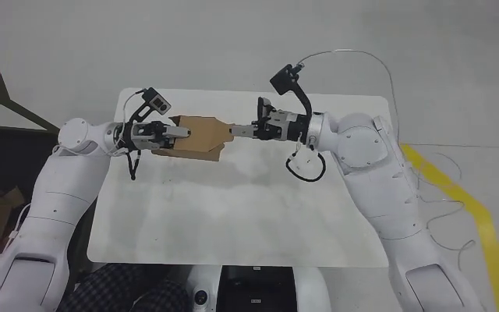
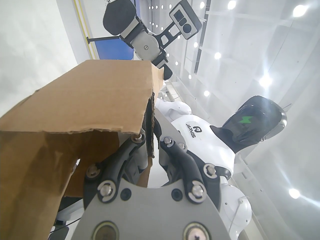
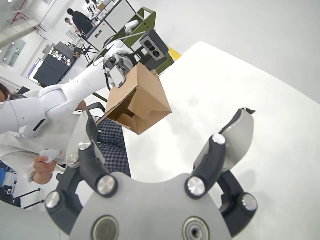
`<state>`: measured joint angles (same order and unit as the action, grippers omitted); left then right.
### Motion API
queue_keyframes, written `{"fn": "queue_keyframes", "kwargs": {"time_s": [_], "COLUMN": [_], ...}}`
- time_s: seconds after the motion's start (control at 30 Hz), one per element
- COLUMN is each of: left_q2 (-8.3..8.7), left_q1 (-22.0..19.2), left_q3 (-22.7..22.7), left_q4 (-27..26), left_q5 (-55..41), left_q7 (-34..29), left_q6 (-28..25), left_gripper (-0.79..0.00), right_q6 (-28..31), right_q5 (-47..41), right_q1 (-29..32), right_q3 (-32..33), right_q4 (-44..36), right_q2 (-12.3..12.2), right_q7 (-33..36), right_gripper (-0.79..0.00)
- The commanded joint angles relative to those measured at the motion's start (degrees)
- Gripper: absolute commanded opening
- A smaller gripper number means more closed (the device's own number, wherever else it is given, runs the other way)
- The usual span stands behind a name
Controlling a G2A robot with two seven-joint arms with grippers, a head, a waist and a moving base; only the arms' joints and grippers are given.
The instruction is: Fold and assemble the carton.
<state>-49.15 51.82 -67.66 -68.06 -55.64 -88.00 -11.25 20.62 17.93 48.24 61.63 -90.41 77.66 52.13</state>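
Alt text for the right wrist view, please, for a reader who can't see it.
A brown cardboard carton, partly opened with its open end toward the camera, is held over the white table by the left gripper, shut on its far end. In the foreground the right gripper has its jaws open, facing the carton without gripping it.

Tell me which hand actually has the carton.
The left hand: it is shut on an edge of the carton. The right hand is open, fingers spread, with nothing between them.
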Motion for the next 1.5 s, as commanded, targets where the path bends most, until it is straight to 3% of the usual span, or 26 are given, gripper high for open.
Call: {"fn": "queue_keyframes", "kwargs": {"time_s": [0.0,1.0,1.47], "left_q2": [-0.11,-0.57,-0.54], "left_q1": [0.0,1.1,0.9], "left_q3": [-0.1,-0.4,0.3], "left_q4": [-0.2,-1.7,-2.4], "left_q5": [0.0,-6.4,-7.7], "left_q7": [0.0,0.0,0.0], "left_q6": [0.2,4.3,5.3], "left_gripper": [-0.785,-0.785,-0.785], "right_q6": [-0.4,-2.7,-3.9], "right_q5": [1.0,5.6,13.3], "right_q1": [-0.1,-0.1,-0.9], "right_q3": [-0.9,-4.1,-5.2], "right_q4": [0.0,-0.1,-2.4], "right_q2": [0.0,-0.5,-0.8], "right_q7": [0.0,-4.2,-6.5], "right_gripper": [0.0,0.0,0.0]}}
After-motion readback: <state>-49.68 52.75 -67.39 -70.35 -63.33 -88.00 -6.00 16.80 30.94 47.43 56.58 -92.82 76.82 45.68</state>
